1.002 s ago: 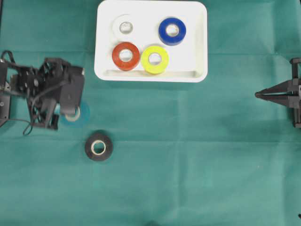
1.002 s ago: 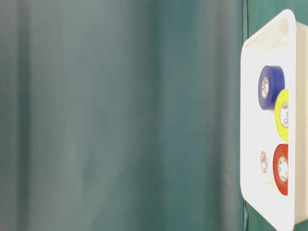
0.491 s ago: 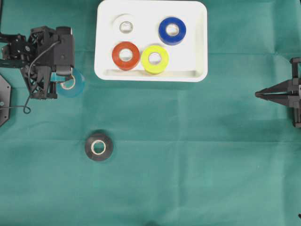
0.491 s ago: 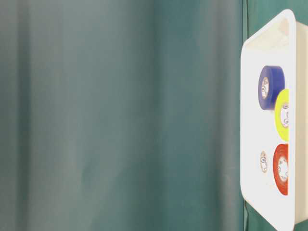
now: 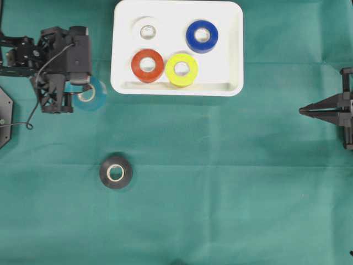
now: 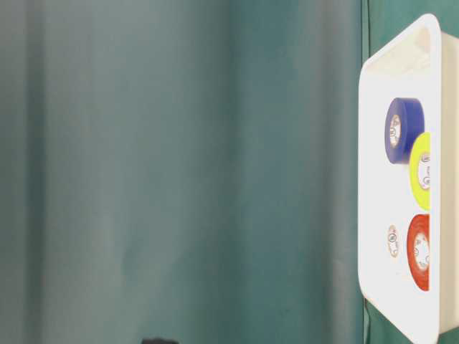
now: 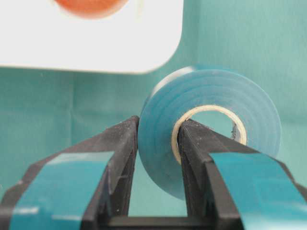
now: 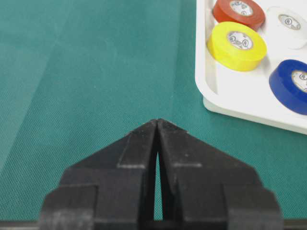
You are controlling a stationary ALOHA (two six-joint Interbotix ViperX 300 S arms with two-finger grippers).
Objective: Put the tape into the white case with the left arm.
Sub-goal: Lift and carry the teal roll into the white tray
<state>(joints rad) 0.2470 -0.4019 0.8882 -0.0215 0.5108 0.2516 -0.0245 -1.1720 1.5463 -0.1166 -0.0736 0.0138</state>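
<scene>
A teal-blue roll of tape (image 5: 92, 95) hangs just left of the white case (image 5: 176, 89), above the cloth. My left gripper (image 5: 80, 93) is shut on it. In the left wrist view one finger sits inside the roll's core and the other against its outer wall, so the left gripper (image 7: 158, 126) pinches the tape (image 7: 216, 88). The white case's corner (image 7: 96, 52) lies just beyond. A black tape roll (image 5: 116, 172) lies flat on the cloth nearer the front. My right gripper (image 5: 302, 111) rests shut and empty at the right edge, and the wrist view shows the right gripper (image 8: 158, 120) over bare cloth.
Inside the case lie a white roll (image 5: 146, 31), a blue roll (image 5: 202, 36), a red roll (image 5: 147, 65) and a yellow roll (image 5: 181, 69). Green cloth (image 5: 220, 182) covers the table. The table-level view shows the case's rim (image 6: 366, 179) at its right edge.
My left gripper has carried the teal-blue tape toward the far side of the table, then slightly right toward the case. The right arm and the black roll have not moved.
</scene>
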